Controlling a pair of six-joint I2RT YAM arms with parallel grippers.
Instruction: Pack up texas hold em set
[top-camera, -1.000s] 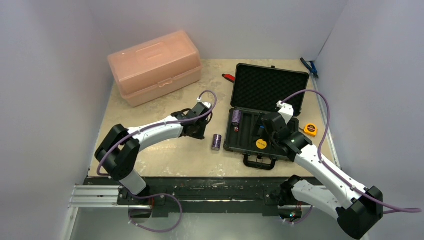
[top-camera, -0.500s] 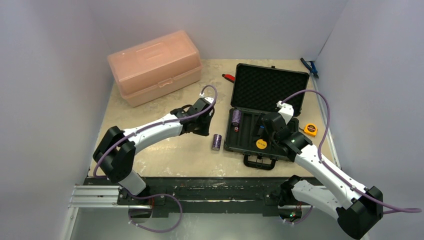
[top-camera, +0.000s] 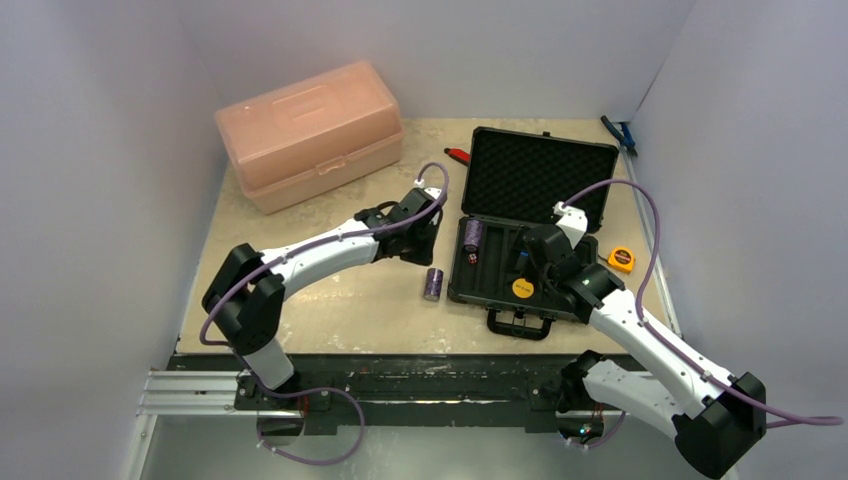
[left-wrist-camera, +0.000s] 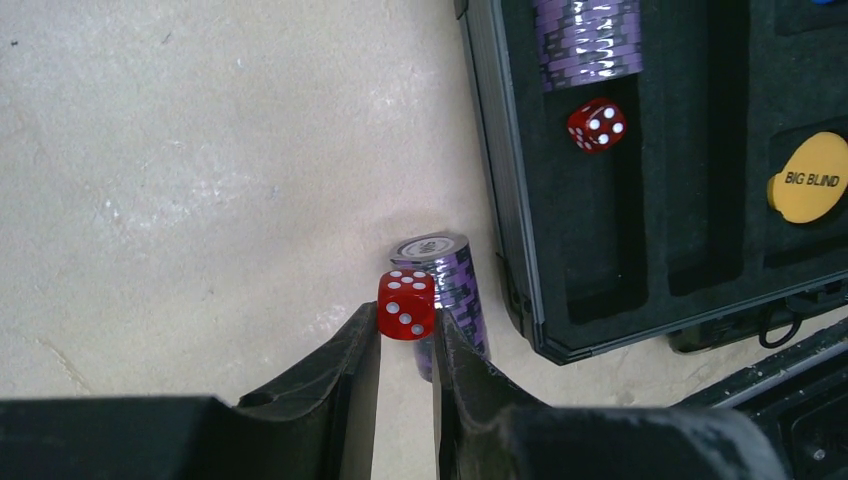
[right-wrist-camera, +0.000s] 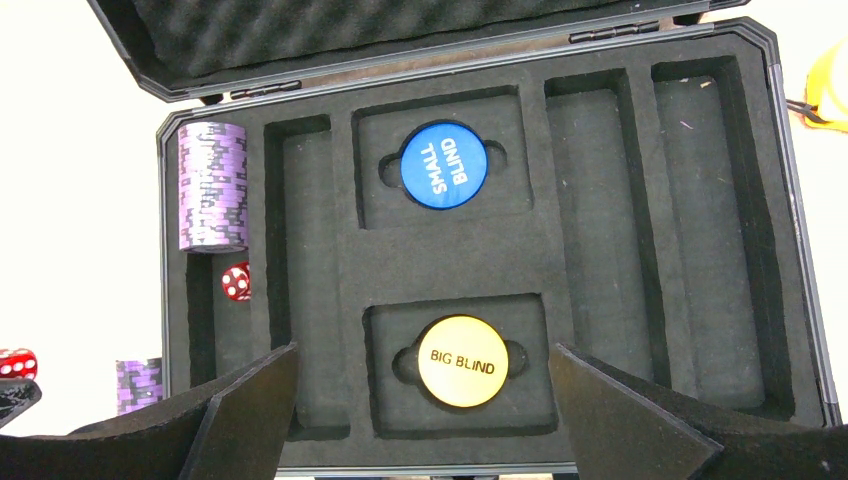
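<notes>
The black briefcase (top-camera: 497, 297) lies open with its foam lid up. In its left slot lie a purple chip stack (right-wrist-camera: 212, 185) and a red die (right-wrist-camera: 236, 282). A yellow disc (right-wrist-camera: 462, 361) marked BIG BLIND and a blue disc (right-wrist-camera: 443, 165) sit in the middle pockets. A second purple chip stack (left-wrist-camera: 452, 290) lies on the table just left of the case. My left gripper (left-wrist-camera: 406, 322) is shut on a second red die (left-wrist-camera: 406, 305), held above that stack. My right gripper (right-wrist-camera: 425, 400) hangs open over the case, its fingers either side of the yellow disc.
A translucent pink box (top-camera: 310, 130) stands at the back left. A yellow tape measure (top-camera: 621, 259) lies right of the case. A red-handled tool (top-camera: 456, 154) lies behind the case and a blue tool (top-camera: 618, 132) in the far right corner.
My left arm has swung right and forward toward the case, with the die in its jaws. The right arm has not moved.
</notes>
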